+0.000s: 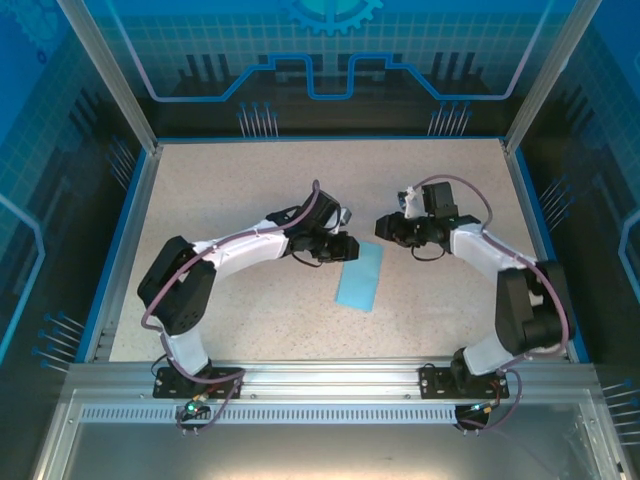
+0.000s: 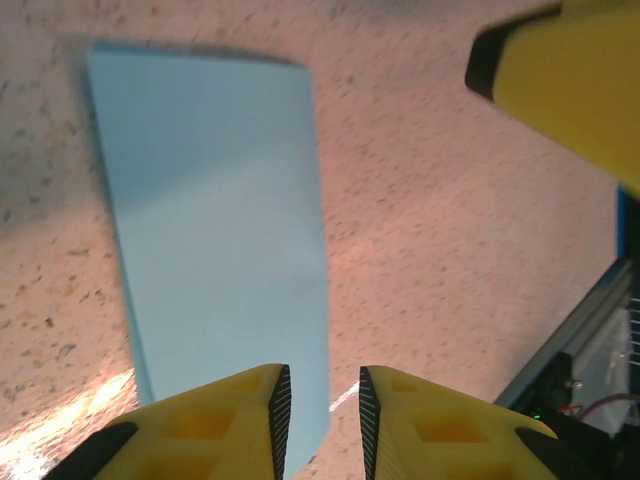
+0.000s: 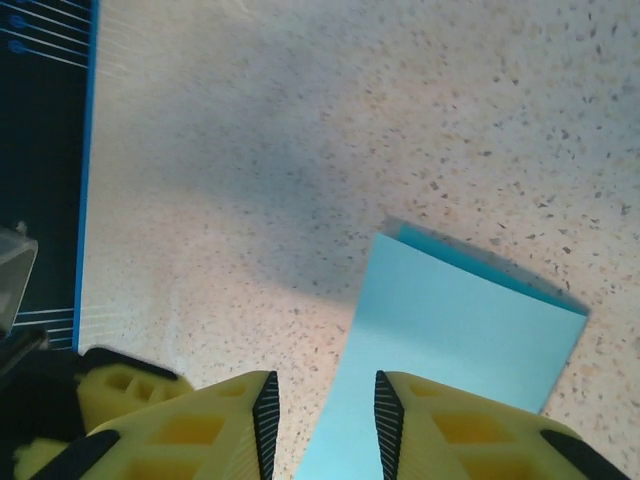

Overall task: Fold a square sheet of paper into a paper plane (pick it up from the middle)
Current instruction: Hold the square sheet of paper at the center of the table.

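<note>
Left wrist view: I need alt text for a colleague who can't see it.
A light-blue sheet of paper, a narrow rectangle, lies flat on the speckled table, running away from the camera. The left pincer hangs over its near right corner, yellow fingers parted and gripping nothing. A blurred yellow finger pokes in at the upper right.

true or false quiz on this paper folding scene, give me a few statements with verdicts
1. The sheet of paper lies flat on the table. True.
2. The paper is a finished pointed plane. False: it is a folded rectangle.
3. The left fingers stand slightly apart. True.
4. The right fingers clamp the paper and lift it. False: they stand apart, and the paper lies on the table beneath them.
5. The paper is yellow. False: it is light blue; the fingers are yellow.
</note>
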